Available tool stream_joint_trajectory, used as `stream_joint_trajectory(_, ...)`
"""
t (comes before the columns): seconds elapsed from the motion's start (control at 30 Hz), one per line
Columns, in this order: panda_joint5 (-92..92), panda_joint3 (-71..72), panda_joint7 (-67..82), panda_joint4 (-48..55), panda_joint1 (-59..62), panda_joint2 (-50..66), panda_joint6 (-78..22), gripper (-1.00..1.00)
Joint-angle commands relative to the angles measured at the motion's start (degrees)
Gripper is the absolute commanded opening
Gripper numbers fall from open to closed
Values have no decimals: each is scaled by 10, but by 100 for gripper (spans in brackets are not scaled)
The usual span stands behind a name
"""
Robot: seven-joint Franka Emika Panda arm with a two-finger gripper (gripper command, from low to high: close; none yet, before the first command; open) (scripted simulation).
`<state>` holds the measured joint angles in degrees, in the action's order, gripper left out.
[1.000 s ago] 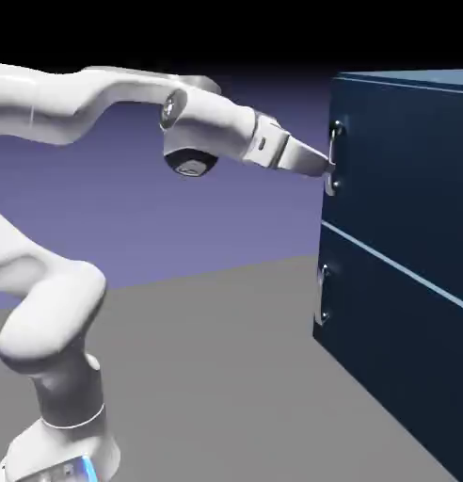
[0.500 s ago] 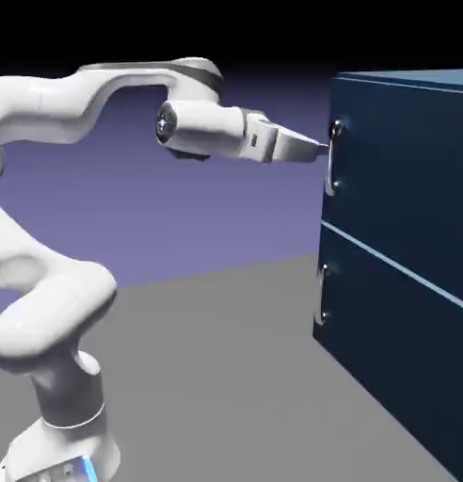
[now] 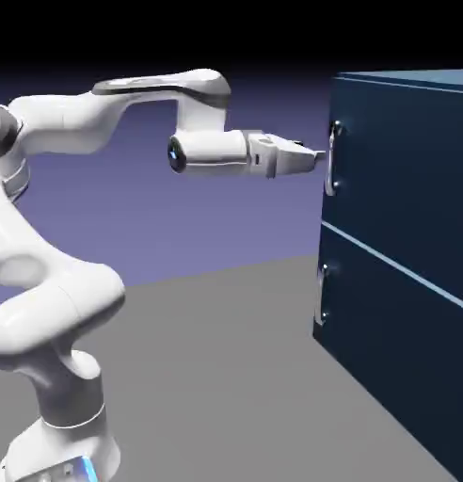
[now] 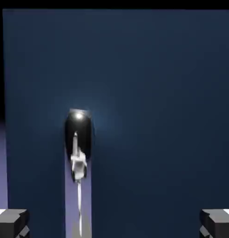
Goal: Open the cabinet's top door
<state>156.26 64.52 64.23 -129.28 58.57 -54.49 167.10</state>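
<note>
While one gripper (image 3: pixel 321 154) is spreading its two fingertips (image 4: pixel 11 223) wide, holding nothing, one cabinet (image 3: pixel 405 188) is standing ahead, its closed top door (image 3: pixel 405 160) and one handle (image 3: pixel 333 158) facing them.

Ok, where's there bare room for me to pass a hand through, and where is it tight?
Bare floor shows between the robot's base and the cabinet, below the arm. It's crowded at the upper handle, where the open gripper sits close.
</note>
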Motion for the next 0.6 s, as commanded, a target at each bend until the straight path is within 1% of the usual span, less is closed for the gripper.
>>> stream_joint_trajectory(0.0,25,10,17,5,9,-3,-1,0)
stream_joint_trajectory(0.1,92,38,63,19,35,-13,-4,0)
stream_joint_trajectory(0.13,92,38,63,19,35,-13,-4,0)
stream_joint_trajectory(0.3,97,100,63,100,139,10,-11,0)
stream_joint_trajectory(0.33,97,100,63,100,140,10,-11,0)
stream_joint_trajectory(0.37,97,100,63,100,140,10,-11,-100)
stream_joint_trajectory(0.4,97,100,63,100,140,10,-11,-100)
stream_joint_trajectory(0.57,97,31,132,26,36,57,-49,-100)
